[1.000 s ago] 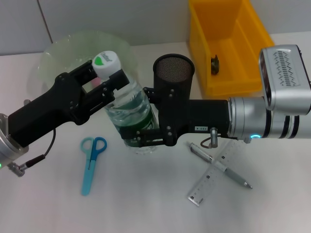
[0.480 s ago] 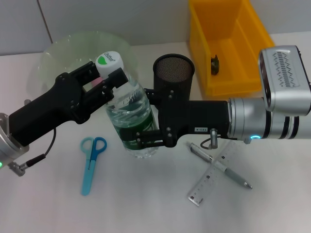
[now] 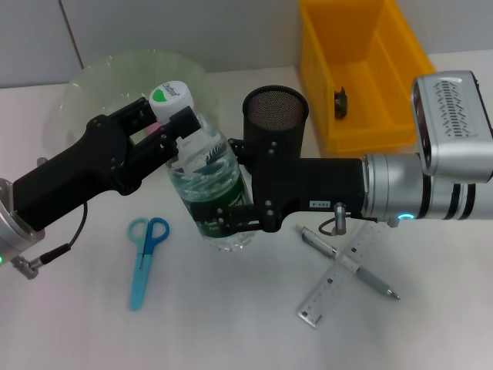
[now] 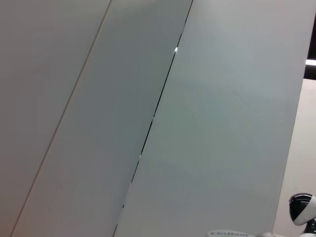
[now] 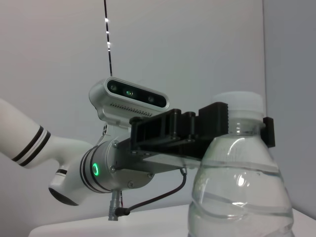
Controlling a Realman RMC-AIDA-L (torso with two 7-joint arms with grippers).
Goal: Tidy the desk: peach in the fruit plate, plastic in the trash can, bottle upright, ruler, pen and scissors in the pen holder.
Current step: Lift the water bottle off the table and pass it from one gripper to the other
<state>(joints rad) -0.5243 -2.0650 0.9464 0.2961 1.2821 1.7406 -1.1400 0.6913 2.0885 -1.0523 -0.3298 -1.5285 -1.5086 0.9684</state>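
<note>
Centrally, on the white desk before grey wall panels, the bottle is clamped by left gripper at the neck and right gripper at the base.

Bright and even all over, lit from overhead by the look of it. Only soft, faint shadows on the desk under both arms. Small glare spots on the bottle in the right wrist view. Sharp throughout, no motion blur. Dark sliver at one edge of the left wrist view.
</note>
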